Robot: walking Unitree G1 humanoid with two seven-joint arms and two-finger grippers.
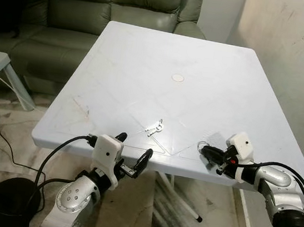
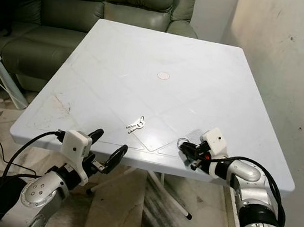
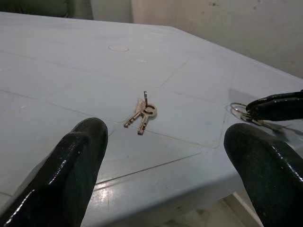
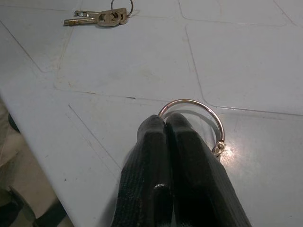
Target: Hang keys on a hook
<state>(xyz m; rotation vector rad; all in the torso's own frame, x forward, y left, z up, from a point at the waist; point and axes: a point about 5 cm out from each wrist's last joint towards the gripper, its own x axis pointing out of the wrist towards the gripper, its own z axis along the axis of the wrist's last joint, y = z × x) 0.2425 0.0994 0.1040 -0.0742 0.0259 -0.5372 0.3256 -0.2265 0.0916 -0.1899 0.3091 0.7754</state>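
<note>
A white plastic table is standing in the middle of the room, its top scuffed and crossed by faint moulded lines. Beyond its far edge a grey-green leather sofa is sitting. To the table's right an off-white, stained wall is rising. Under the table a marbled tile floor is showing, with a black cable trailing across it at the table's left.
</note>
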